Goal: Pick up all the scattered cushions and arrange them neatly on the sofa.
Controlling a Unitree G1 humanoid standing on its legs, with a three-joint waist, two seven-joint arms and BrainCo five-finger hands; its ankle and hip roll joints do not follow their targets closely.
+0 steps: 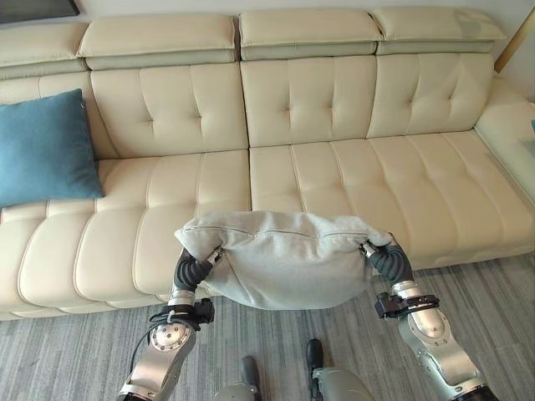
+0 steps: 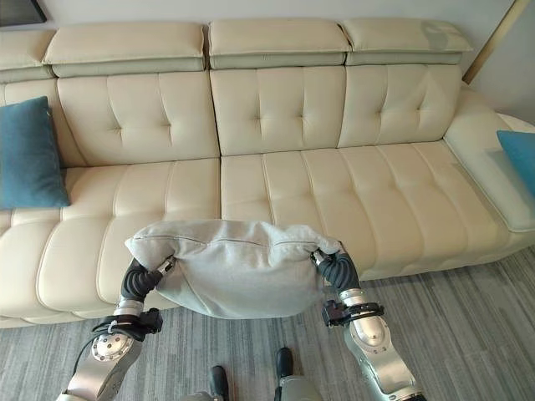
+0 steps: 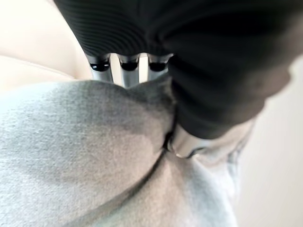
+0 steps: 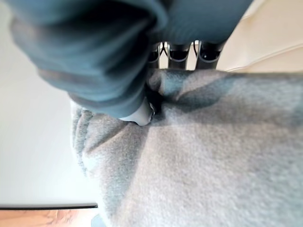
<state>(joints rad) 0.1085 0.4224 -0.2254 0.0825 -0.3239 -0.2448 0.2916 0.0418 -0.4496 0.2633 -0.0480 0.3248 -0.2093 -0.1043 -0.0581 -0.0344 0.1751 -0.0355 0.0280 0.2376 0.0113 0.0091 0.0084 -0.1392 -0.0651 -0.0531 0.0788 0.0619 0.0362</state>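
A grey cushion (image 1: 280, 259) hangs between both hands in front of the cream sofa (image 1: 334, 175), its top edge level with the seat's front edge. My left hand (image 1: 194, 269) pinches the cushion's left end, thumb pressed into the cloth (image 3: 94, 156). At the right end my right hand (image 1: 386, 259) grips the same cushion (image 4: 213, 156), fingers behind it and thumb in front. A blue cushion (image 1: 43, 149) leans upright against the sofa's left backrest. Another blue cushion (image 2: 520, 159) lies by the sofa's armrest at the far right.
Tufted seats (image 1: 393, 184) in the sofa's middle and right lie bare behind the held cushion. An armrest ends the sofa on the right. Grey striped carpet (image 1: 75, 351) covers the floor before the sofa.
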